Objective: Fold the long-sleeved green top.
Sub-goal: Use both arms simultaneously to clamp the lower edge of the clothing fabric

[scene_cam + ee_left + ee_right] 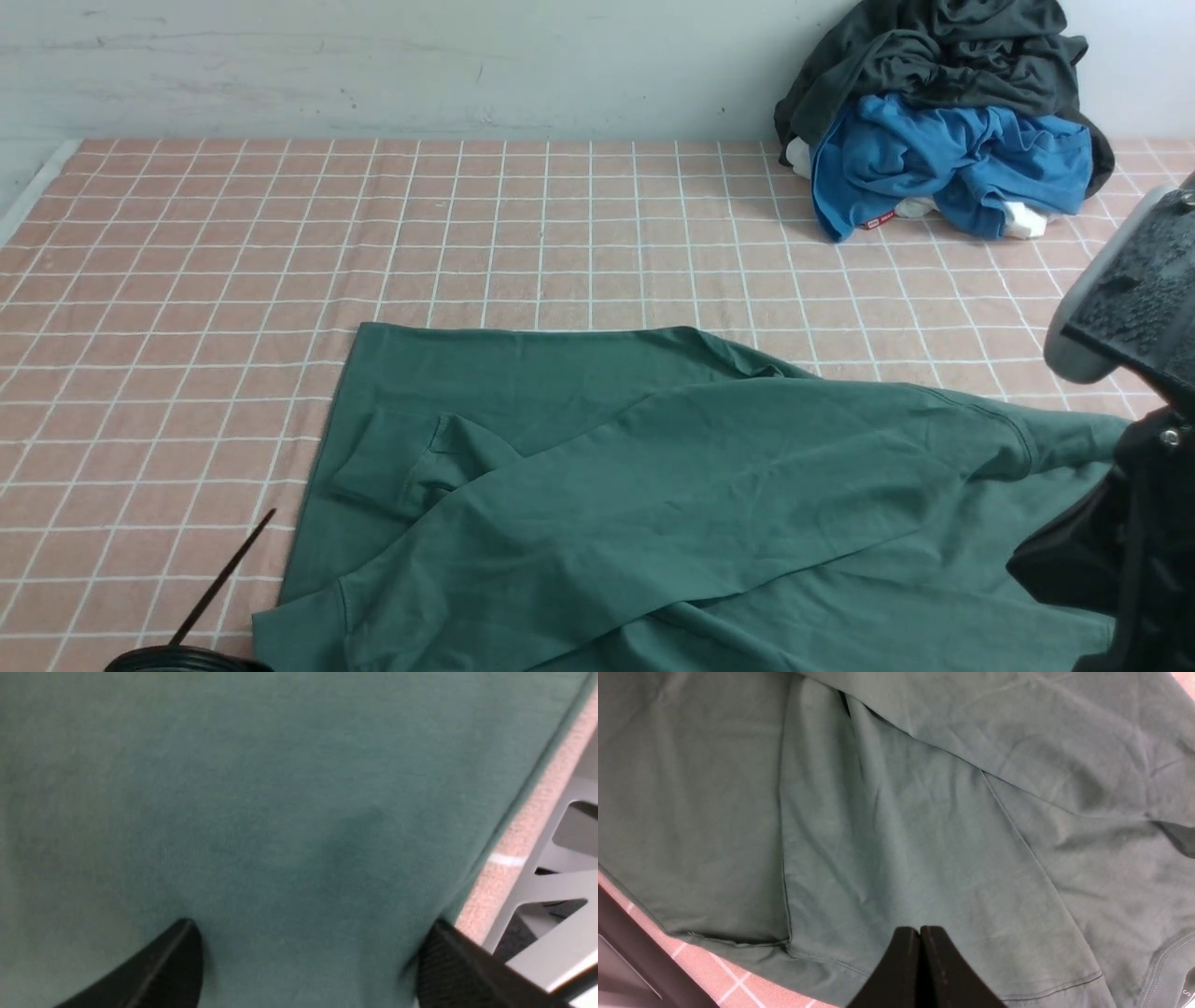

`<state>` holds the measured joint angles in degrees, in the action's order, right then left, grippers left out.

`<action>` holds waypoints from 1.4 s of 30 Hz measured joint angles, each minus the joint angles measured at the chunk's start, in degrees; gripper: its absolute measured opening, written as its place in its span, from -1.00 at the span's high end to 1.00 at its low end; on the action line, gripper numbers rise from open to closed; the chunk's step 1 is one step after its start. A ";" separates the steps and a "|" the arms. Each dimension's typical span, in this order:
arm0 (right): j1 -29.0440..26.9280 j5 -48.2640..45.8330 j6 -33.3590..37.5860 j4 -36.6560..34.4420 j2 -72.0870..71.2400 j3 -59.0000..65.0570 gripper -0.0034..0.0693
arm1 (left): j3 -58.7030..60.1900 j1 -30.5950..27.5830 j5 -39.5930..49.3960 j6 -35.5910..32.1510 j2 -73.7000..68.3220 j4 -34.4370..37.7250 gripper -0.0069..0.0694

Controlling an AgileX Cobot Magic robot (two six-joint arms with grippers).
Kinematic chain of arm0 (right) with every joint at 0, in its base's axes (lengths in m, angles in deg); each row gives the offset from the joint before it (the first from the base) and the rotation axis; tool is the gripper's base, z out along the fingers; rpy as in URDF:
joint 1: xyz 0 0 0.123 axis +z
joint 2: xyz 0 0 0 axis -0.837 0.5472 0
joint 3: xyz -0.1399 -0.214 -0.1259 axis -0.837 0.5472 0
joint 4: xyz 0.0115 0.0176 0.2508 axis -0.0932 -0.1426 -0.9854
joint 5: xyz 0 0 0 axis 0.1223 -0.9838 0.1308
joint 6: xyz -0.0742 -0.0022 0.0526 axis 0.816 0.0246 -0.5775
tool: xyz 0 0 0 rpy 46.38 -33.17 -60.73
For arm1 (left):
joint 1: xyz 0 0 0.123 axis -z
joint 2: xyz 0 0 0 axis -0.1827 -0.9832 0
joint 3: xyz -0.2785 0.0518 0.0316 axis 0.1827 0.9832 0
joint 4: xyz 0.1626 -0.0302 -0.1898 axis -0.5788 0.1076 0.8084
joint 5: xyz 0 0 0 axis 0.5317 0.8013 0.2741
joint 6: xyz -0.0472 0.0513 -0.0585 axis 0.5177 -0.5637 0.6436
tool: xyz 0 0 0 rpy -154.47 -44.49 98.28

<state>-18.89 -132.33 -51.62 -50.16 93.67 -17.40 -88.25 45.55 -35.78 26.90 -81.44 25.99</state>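
**Both claws over the green top, neither one holding it**

The green long-sleeved top (523, 373) is spread flat on the counter (187, 280). One sleeve (653, 504) is laid slantwise across its body and the other is bunched near the top's left edge. A heap with a blue garment (943, 163) and a charcoal one (934, 56) sits well beyond the top's far right corner and plays no part here.

The left claw (313, 933) hangs wide open close above plain green cloth, just inside the top's edge. The view is blurred, so I cannot tell whether its tips touch the fabric. The right claw (920, 933) is closed on nothing and sits above the top near a stitched hem, with the ribbed collar (1171, 961) off to one side. So the top lies under both claws, gripped by neither.

To my eye the next fold wants a fresh hold. The left claw should come down on the edge itself, not the open middle, and pinch every layer there. It should lift low and carry across slowly so the crossed sleeve does not slide off. The right claw could pin the cloth meanwhile.
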 joint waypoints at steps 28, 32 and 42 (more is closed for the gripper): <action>0.00 0.00 2.95 -0.38 0.00 0.00 0.94 | -1.94 0.00 5.91 10.22 -0.47 -3.81 0.80; 0.00 0.07 8.65 -2.08 0.00 0.67 0.80 | -1.94 0.00 7.23 10.28 -0.47 -3.80 0.80; 0.00 4.01 24.97 0.00 0.00 17.51 -0.42 | -1.94 0.00 8.54 10.28 -0.47 -3.76 0.80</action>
<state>-18.89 -128.32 -26.64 -50.16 93.67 0.10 -90.19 45.55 -27.24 37.19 -81.91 22.23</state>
